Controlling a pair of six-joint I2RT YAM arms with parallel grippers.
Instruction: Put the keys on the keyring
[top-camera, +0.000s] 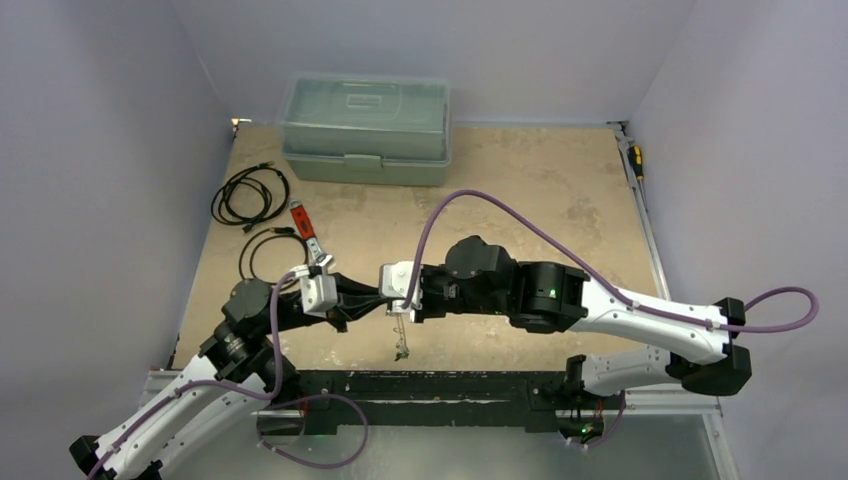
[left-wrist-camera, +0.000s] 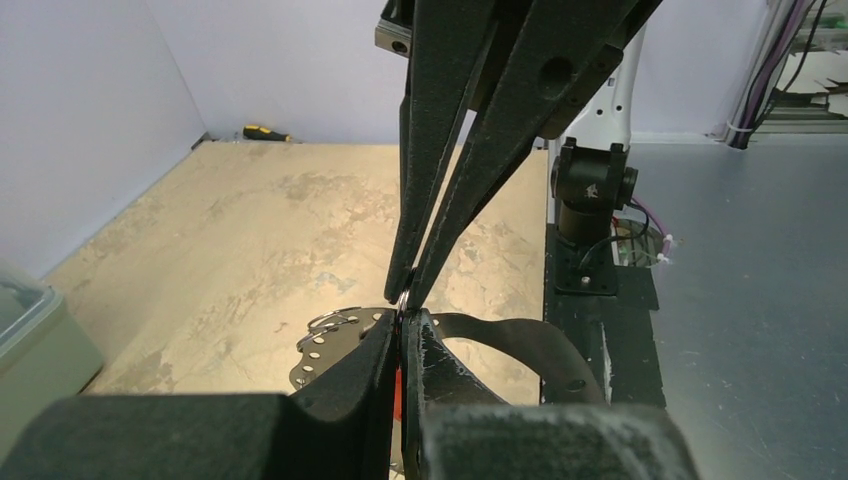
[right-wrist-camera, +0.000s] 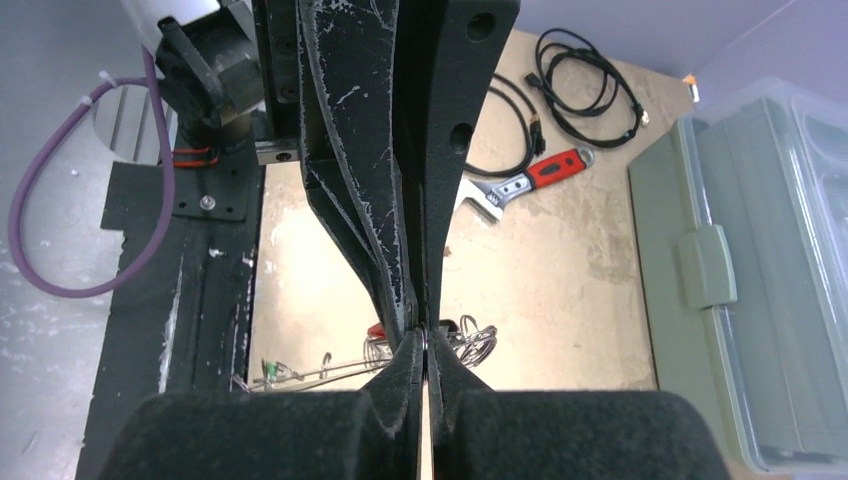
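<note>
My left gripper (top-camera: 372, 306) and right gripper (top-camera: 398, 306) meet tip to tip above the table's near edge, both shut. In the left wrist view my left gripper (left-wrist-camera: 405, 322) pinches a red key head (left-wrist-camera: 399, 385), and the right fingertips (left-wrist-camera: 428, 262) come down from above onto a thin silver ring edge (left-wrist-camera: 404, 300). In the right wrist view my right gripper (right-wrist-camera: 425, 340) is shut on that same wire. The thin keyring (right-wrist-camera: 320, 371) runs left, edge-on, with a green key (right-wrist-camera: 268, 373) and a red key (right-wrist-camera: 377, 330). A small cluster (top-camera: 401, 345) hangs below the grippers.
A grey-green lidded box (top-camera: 365, 128) stands at the back. Coiled black cables (top-camera: 250, 195) and a red-handled wrench (top-camera: 308, 235) lie at the left. A yellow-black screwdriver (top-camera: 635, 160) lies by the right wall. Small split rings (right-wrist-camera: 478, 342) sit beside my right fingers. The black base rail (top-camera: 430, 385) runs close below.
</note>
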